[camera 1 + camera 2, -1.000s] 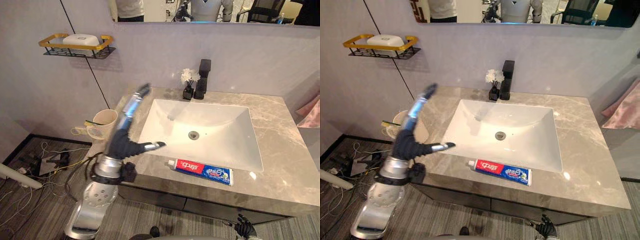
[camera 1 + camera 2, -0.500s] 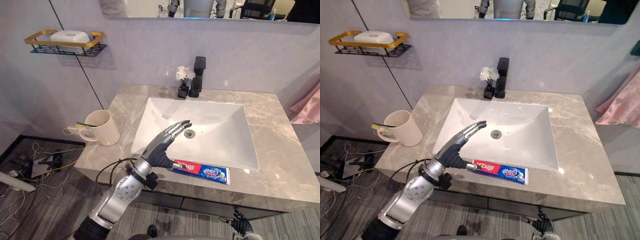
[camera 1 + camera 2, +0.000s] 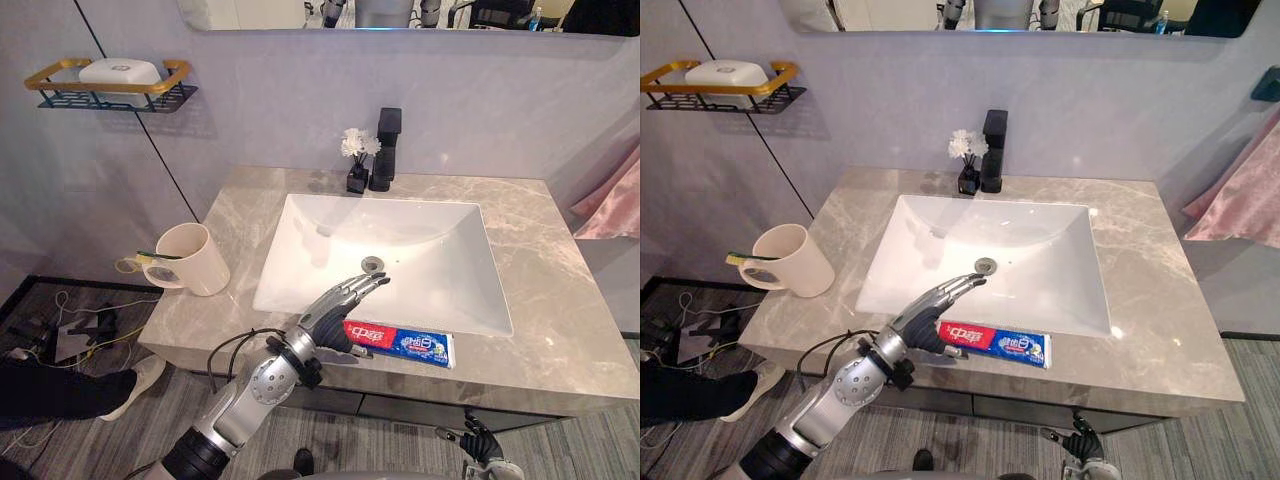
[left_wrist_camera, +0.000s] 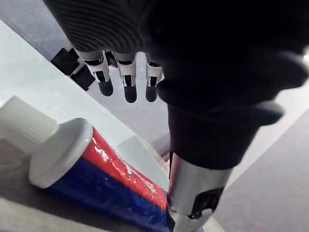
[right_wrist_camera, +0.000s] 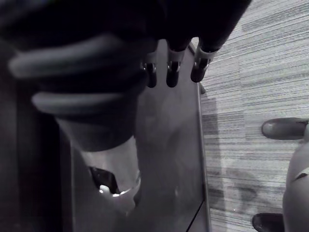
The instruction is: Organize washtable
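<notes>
Left wrist view | toothpaste (image 4: 96,169) far end — hidden behind left hand (image 4: 217,72)

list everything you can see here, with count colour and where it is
toothpaste tube: one, red and blue with a white cap, lying along the counter's front edge
ceramic mug: one, cream, left end of the counter
toothbrush: one, green, lying across the mug's top
sink basin: one, white, set in the middle of the counter
stone countertop: one, grey marbled
faucet: one, black, behind the basin
flower vase: one, black with white flowers, beside the faucet
wire shelf: one, black with a gold rim, on the wall at left
soap bar: one, white, on the shelf
towel: one, pink, far right
person's leg: one, dark, on the floor at left
left hand: open, above the tube's cap end
right hand: open, low beside the counter front
</notes>
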{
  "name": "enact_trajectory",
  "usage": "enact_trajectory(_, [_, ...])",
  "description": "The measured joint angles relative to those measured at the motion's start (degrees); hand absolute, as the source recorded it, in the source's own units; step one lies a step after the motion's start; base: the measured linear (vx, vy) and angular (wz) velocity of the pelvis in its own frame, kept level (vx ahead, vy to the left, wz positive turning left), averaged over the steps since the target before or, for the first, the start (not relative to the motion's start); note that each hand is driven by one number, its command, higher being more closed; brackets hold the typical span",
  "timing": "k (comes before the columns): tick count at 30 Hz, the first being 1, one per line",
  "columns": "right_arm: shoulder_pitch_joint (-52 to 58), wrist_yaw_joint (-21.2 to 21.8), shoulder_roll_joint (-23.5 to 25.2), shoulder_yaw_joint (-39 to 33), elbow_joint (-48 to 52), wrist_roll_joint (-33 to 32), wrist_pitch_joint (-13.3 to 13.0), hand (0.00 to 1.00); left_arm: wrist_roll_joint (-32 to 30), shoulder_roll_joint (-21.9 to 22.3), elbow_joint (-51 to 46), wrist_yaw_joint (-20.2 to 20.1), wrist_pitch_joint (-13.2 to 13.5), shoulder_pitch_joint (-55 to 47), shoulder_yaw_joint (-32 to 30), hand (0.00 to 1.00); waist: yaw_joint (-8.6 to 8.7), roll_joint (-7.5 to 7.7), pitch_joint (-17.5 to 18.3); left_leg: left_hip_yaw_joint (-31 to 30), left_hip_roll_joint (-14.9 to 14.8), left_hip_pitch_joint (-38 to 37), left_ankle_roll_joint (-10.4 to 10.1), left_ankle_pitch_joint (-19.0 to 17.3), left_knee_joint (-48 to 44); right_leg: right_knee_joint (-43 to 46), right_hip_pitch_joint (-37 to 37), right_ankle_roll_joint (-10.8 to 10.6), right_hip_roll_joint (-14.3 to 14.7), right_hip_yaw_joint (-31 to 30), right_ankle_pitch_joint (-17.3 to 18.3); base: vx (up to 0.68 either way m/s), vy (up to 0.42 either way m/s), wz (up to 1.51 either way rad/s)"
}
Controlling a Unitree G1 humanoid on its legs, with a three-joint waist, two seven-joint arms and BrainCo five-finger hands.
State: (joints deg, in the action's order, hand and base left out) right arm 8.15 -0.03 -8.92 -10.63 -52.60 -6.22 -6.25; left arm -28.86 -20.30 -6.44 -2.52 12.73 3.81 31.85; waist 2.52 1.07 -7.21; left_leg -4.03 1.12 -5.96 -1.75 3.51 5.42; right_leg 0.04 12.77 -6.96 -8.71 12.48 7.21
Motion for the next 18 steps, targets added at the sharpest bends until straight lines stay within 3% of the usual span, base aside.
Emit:
enact_trajectory(7, [-0.04,0.0,0.01,0.01,0.0,-0.01,0.0,0.0,-2.29,-0.02,3.1,0.09,-0.35,0.05,0.07,0.0,0.14,-0.08,-0.07,0.21,-0.03,0.0,-0.01,0.0,0.01,-0.1,0.0,0.03,-0.02,-0.08,-0.04,0.0,0.0,0.0])
enact_trajectory(8, [-0.05,0.0,0.01,0.01,0.0,-0.01,0.0,0.0,-2.29,-0.02,3.11,0.1,-0.34,0.05,0.07,1.0,0.17,-0.09,-0.08,0.23,-0.03,0.0,-0.01,-0.01,0.01,-0.12,0.0,0.03,-0.02,-0.09,-0.04,0.0,0.0,0.0])
enact_trajectory(15, [-0.94,0.05,0.0,0.01,0.0,-0.01,0.08,0.0,-3.3,0.81,5.76,-0.02,-0.36,1.52,-0.08,1.0,0.61,-0.47,-0.96,0.98,-0.15,-0.01,-0.03,-0.02,0.02,-0.31,-0.08,0.03,0.02,-0.3,-0.1,0.0,0.0,-0.01])
enact_trajectory(18, [-1.62,0.22,0.01,0.1,0.0,-0.03,0.18,0.0,-3.17,1.93,6.82,0.1,-0.99,2.57,-1.03,1.0,1.54,-0.35,-1.07,1.12,-0.16,-0.02,-0.06,-0.06,0.04,-0.37,-0.09,0.01,0.04,-0.49,-0.13,0.0,-0.013,-0.05])
